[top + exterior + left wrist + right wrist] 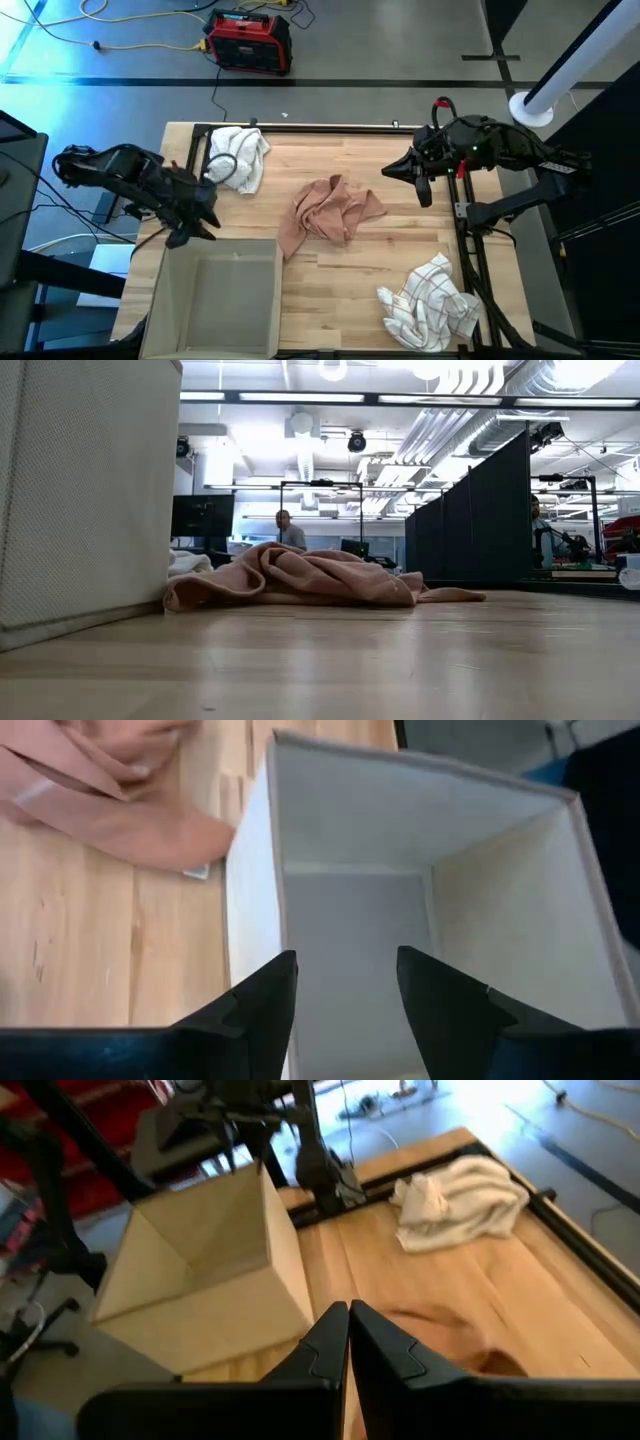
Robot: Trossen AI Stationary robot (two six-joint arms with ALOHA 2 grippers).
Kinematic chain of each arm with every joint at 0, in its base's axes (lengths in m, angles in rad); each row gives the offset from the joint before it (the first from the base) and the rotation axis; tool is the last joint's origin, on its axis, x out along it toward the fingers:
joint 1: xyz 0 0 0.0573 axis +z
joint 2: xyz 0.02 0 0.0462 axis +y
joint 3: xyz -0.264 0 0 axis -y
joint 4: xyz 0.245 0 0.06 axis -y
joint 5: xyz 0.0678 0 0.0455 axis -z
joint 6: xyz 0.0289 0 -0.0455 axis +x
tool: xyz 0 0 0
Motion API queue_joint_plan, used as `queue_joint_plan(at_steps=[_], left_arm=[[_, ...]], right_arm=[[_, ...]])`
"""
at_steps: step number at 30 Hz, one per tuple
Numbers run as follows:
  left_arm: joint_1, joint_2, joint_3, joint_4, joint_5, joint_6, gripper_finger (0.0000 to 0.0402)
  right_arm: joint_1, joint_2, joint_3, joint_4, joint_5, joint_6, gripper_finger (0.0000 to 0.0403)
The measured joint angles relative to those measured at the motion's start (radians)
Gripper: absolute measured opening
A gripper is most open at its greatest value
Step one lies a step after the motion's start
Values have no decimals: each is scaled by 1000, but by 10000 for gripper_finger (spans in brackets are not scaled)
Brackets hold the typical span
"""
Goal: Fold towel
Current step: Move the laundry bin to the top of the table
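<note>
A crumpled pink towel (328, 213) lies in a heap on the middle of the wooden table, also in the low view (300, 580) and partly in the left wrist view (110, 790). My left gripper (200, 222) hovers open at the table's left side, above the far rim of the beige fabric bin (215, 295), fingers (262, 1010) over its opening. My right gripper (420, 185) is shut, raised over the table's far right, right of the towel, touching nothing; in its wrist view (348, 1342) the fingertips meet.
A white towel (238, 158) lies bunched at the far left, a white checked cloth (430, 303) at the near right corner. The beige bin (420, 900) stands at the near left. A black frame (465, 250) runs along the right edge. A person (290, 532) sits far behind.
</note>
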Motion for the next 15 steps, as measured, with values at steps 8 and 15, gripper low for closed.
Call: queue_joint_plan(at_steps=[8,15], left_arm=[[-150,130,-1,-177,-128,-25,168],[-191,202,-66,-180,-150,-22,168]], right_arm=[[0,0,0,-69,9,-57,0],[0,0,0,-69,11,-114,0]])
